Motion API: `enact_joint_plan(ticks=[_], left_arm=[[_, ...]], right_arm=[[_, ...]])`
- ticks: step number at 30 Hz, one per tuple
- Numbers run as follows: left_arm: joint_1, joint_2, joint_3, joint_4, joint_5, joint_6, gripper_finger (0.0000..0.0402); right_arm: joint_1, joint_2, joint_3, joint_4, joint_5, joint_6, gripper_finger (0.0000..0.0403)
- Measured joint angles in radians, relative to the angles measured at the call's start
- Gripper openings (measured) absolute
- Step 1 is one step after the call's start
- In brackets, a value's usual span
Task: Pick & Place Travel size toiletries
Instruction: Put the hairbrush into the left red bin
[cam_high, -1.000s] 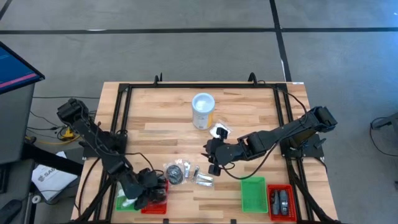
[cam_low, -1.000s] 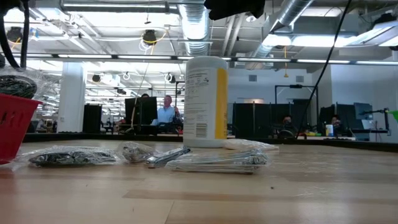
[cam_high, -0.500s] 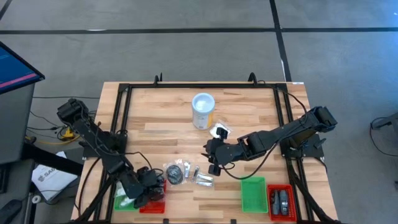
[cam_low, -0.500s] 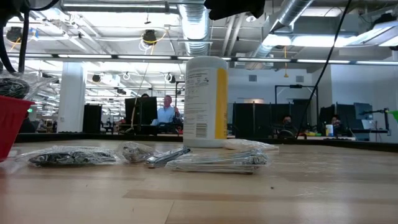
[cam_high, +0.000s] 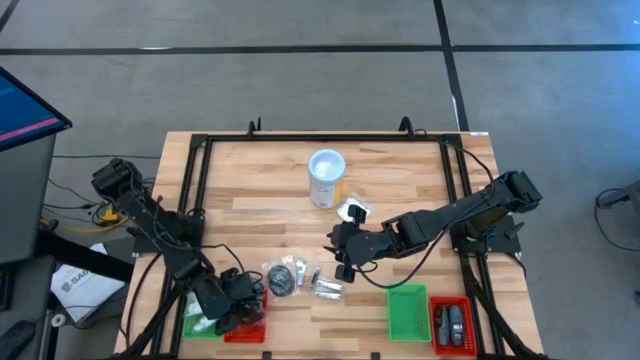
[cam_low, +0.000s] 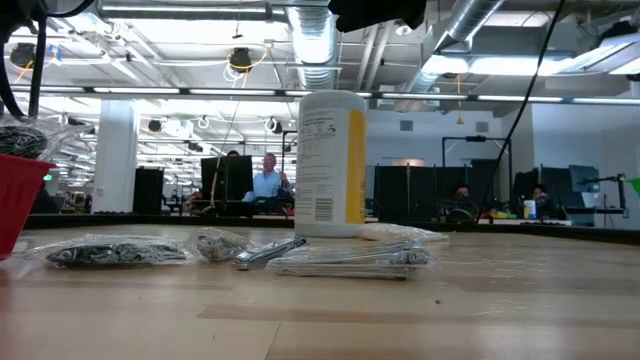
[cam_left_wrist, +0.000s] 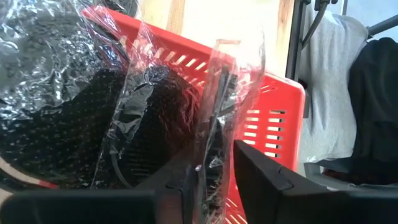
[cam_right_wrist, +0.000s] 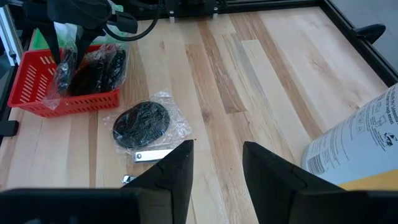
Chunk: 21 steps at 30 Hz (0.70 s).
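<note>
My left gripper (cam_left_wrist: 214, 180) hangs over the red tray (cam_left_wrist: 273, 124) at the table's near left (cam_high: 252, 332), fingers apart. A narrow clear-wrapped packet (cam_left_wrist: 216, 106) with a dark piece inside stands upright between them, its lower end in the tray beside black round packets (cam_left_wrist: 74, 143). My right gripper (cam_right_wrist: 217, 165) hovers open above the table's middle (cam_high: 342, 262) with nothing between its fingers. On the wood lie a round black packet (cam_right_wrist: 142, 123), small silvery packets (cam_high: 325, 288) and a white packet (cam_high: 352, 211). My left gripper comes at the tray slanting down from above. The packet's clear wrap (cam_left_wrist: 200, 163) lies close along one finger (cam_left_wrist: 177, 183), and red tray shows between it and the other finger. I cannot tell whether the wrap touches the finger.
A white tub (cam_high: 327, 178) with a yellow label stands upright at the far middle. A green tray (cam_high: 406, 312) and a red tray (cam_high: 451, 325) holding grey pieces sit at the near right. Another green tray (cam_high: 198, 322) lies beside the left red one. Black frame rails edge the table.
The red tray at the near left has shifted a little toward the table's left edge. Both arms have stayed where they were.
</note>
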Motion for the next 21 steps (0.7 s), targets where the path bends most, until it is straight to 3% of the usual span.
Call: enact_joint_plan(ticks=[12,21], left_arm=[[0.000,-0.080,0.000,0.002,0.000,0.038,0.0148],[0.005,-0.153,0.000,-0.006,-0.062,0.076,0.0171]], right_arm=[[0.000,0.000,0.000,0.000,0.000,0.000,0.0129],[0.000,0.000,0.000,0.000,0.000,0.000,0.0129]])
